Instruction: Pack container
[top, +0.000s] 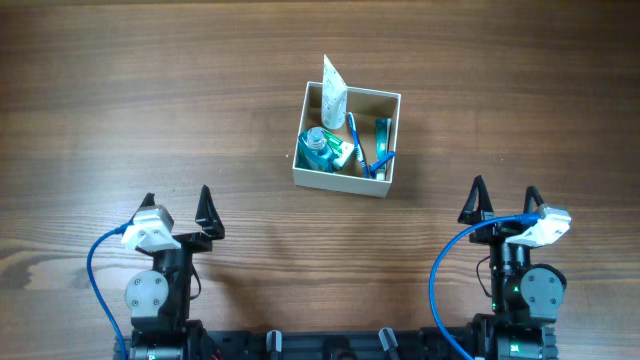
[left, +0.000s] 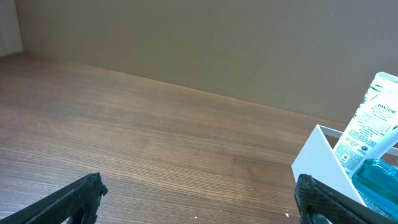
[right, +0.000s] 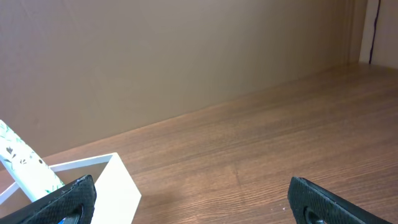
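Overhead: jaws spread wide and empty on both the left gripper (top: 176, 196) and the right gripper (top: 505, 187), fingertips pointing toward the far side of the table (top: 150, 80). Set low at the near edge, well apart, with blue cables (top: 100, 260) looping beside the wrists. Beyond and between them, near the table's middle, the container (top: 338, 178), touched by neither. Inside it, a white tube (top: 333, 95) leaning at the far left corner, a teal-blue bottle (top: 318, 148) and a blue toothbrush (top: 353, 135).

Left wrist view: the container's white corner and the teal-blue bottle at the right edge, plus "Pantene" print on the tube, unreadable from above. Right wrist view: same box low at the left edge.

Wood-grain tabletop throughout; plain tan wall (right: 155, 56) behind; dark cord (right: 375, 31) in the far right corner.
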